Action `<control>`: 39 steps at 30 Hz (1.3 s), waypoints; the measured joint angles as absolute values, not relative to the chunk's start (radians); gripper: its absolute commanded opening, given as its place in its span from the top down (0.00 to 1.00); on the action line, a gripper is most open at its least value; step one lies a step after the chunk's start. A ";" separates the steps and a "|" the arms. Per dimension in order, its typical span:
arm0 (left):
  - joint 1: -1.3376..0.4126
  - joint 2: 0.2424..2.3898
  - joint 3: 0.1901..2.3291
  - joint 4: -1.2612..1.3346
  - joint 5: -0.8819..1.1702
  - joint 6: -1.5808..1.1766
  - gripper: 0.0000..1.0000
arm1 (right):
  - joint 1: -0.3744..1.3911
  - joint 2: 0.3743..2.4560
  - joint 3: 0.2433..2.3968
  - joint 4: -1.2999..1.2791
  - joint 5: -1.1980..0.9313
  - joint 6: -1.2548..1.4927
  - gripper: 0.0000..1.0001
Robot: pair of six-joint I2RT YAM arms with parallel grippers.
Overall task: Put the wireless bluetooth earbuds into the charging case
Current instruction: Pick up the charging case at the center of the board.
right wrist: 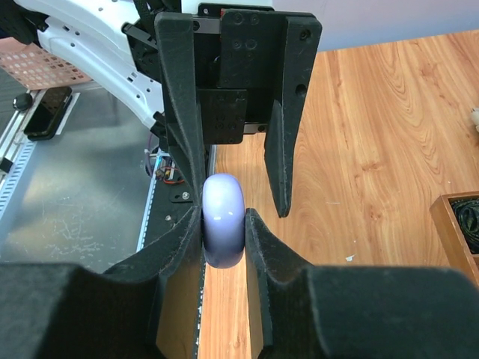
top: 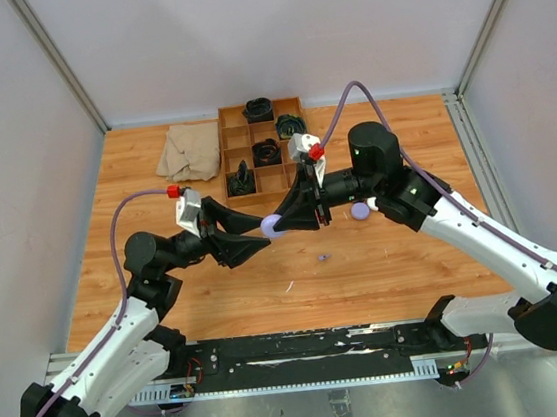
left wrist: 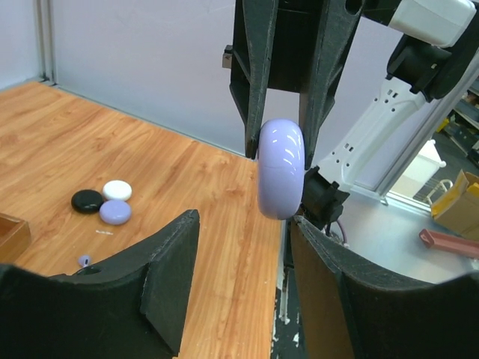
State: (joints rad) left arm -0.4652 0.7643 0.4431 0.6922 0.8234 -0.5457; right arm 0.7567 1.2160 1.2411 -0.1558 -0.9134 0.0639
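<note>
Hanging above the middle of the tabletop (top: 155, 182), a lilac case (right wrist: 223, 202) is clamped in the jaws of the right gripper (right wrist: 223, 224). The jaws of the left gripper (left wrist: 243, 224) are spread apart, one on each side of it. A tiny lilac earbud (top: 322, 258) is seen lying alone toward the near edge, with three round pucks (left wrist: 114, 212) grouped nearby.

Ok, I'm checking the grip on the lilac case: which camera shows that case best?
The left wrist view: the lilac case sits large and mostly uncovered, pinched at its sides by the right hand. The right wrist view shows it half buried between that hand's fingers; the top view shows only a small lilac spot.
</note>
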 measured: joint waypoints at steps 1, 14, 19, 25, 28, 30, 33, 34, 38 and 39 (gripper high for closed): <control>-0.468 0.768 0.443 0.691 0.823 -0.542 0.44 | 0.764 1.220 1.249 -0.171 -0.907 0.052 0.89; -0.500 0.770 0.451 0.683 0.820 -0.518 0.55 | 0.813 1.253 1.294 -0.258 -0.814 -0.013 0.90; -0.502 0.770 0.451 0.683 0.814 -0.516 0.59 | 0.817 1.258 1.300 -0.260 -0.803 -0.022 0.90; -0.509 0.772 0.451 0.682 0.810 -0.515 0.72 | 0.834 1.261 1.301 -0.260 -0.785 -0.029 0.88; -0.509 0.772 0.451 0.678 0.809 -0.511 0.84 | 0.835 1.262 1.301 -0.260 -0.781 -0.031 0.77; -0.509 0.772 0.451 0.677 0.809 -0.503 0.94 | 0.835 1.262 1.301 -0.261 -0.776 -0.036 0.70; -0.509 0.772 0.451 0.676 0.805 -0.495 1.00 | 0.838 1.259 1.301 -0.262 -0.766 -0.049 0.53; -0.510 0.772 0.451 0.676 0.803 -0.492 1.00 | 0.840 1.257 1.301 -0.262 -0.759 -0.057 0.47; -0.513 0.769 0.451 0.675 0.795 -0.471 1.00 | 0.844 1.230 1.292 -0.261 -0.729 -0.093 0.35; -0.513 0.767 0.451 0.675 0.794 -0.467 1.00 | 0.844 1.221 1.289 -0.261 -0.721 -0.102 0.33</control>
